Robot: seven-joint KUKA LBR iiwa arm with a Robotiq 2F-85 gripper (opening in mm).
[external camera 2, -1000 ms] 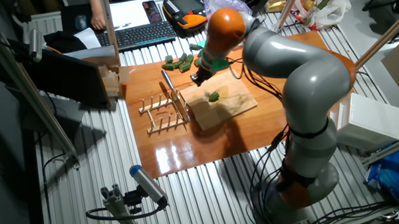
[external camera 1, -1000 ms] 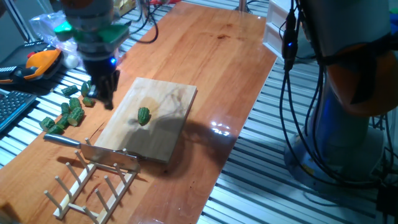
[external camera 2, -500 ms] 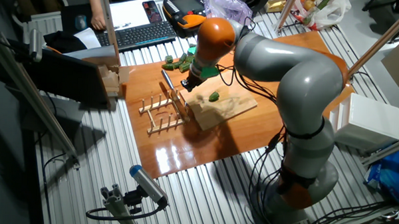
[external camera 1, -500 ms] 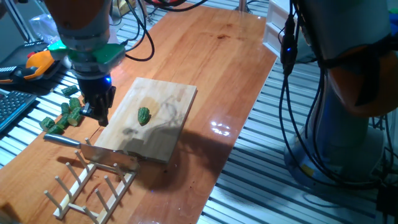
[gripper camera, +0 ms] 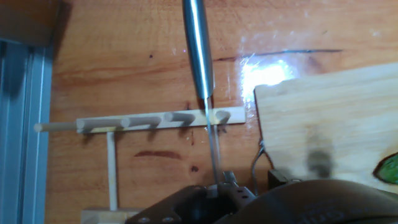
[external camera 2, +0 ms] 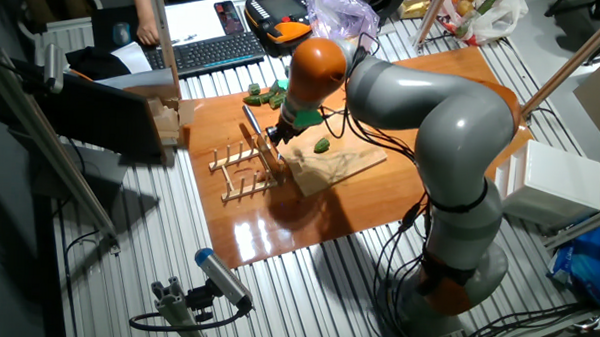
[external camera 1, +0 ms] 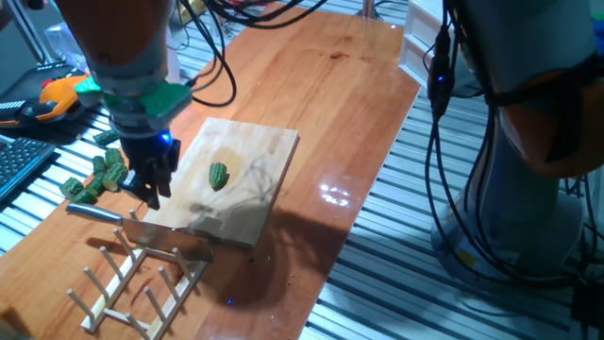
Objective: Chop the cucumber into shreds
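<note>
The cucumber (external camera 1: pixel 219 176) is a small dark green bumpy chunk lying whole near the middle of the wooden board (external camera 1: pixel 247 151); it also shows as the cucumber (external camera 2: pixel 322 145) and at the right edge of the hand view (gripper camera: pixel 390 168). My gripper (external camera 1: pixel 151 187) hangs open over the board's left edge, left of the cucumber and just above the knife handle (external camera 1: pixel 94 212). In the hand view the steel knife handle (gripper camera: pixel 199 50) runs straight ahead and the blade (gripper camera: pixel 214 149) passes below me. Nothing is held. No shreds are in view.
A loose pile of similar green chunks (external camera 1: pixel 99 175) lies left of the board. A wooden peg rack (external camera 1: pixel 132 279) stands in front, with the knife blade (external camera 1: pixel 170 236) resting against it. A keyboard (external camera 2: pixel 209 50) and an orange device (external camera 2: pixel 280 30) sit beyond the table.
My gripper has moved from near the chunk pile toward the front, coming lower over the board's left edge and the knife. The cucumber and knife have not moved.
</note>
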